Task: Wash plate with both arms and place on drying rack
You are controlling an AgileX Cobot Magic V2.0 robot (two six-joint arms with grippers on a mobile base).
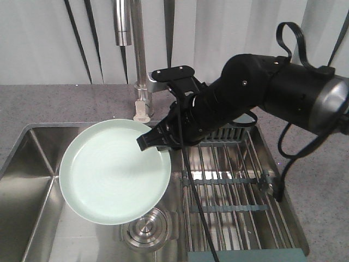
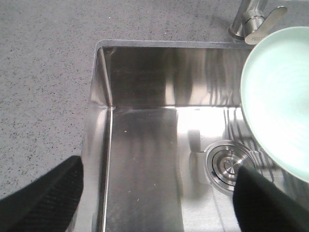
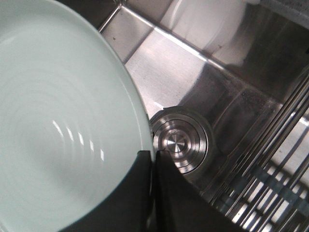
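Over the stainless steel sink basin (image 1: 30,164), left of the drying rack of thin metal bars (image 1: 234,188), the round, pale mint-green glossy plate (image 1: 112,172) hangs face up above the round steel drain (image 1: 148,232). The black right gripper (image 1: 154,141) is clenched across its right rim. The black left gripper (image 2: 154,198) hovers over the sink's left side, spread wide, grasping nothing. For washing, I judge the left arm should approach the free left edge slowly; a glossy rim pinched at one spot could slip or tilt.
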